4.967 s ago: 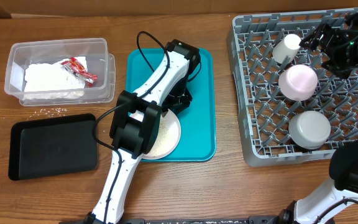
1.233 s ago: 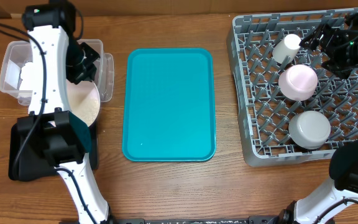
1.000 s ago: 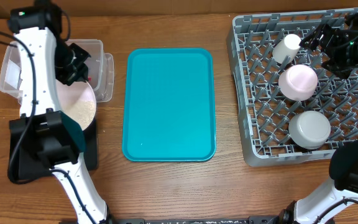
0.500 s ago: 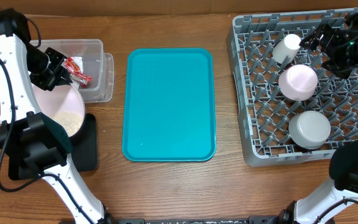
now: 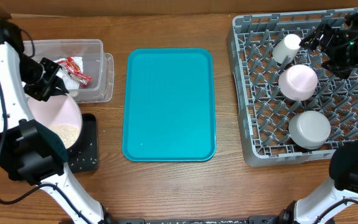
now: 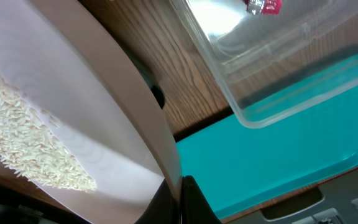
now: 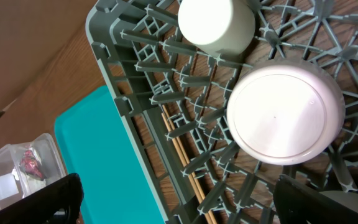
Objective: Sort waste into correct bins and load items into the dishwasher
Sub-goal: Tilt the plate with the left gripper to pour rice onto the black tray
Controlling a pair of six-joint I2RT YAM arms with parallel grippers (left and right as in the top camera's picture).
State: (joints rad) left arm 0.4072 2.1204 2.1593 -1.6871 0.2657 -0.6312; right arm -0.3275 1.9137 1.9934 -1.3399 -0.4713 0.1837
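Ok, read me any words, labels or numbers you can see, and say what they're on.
No text can be read.
The wrapper in the tub has red-and-white markings, too small and blurred to read.
The rack, teal tray and black tray show no lettering.

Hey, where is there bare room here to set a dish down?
The teal tray is bare, between the tub and the rack. The rack's tray-side strip, beside the cup, pink bowl and grey bowl, is free too. Crowded: the left end, with tub, black tray and the tilted bowl.
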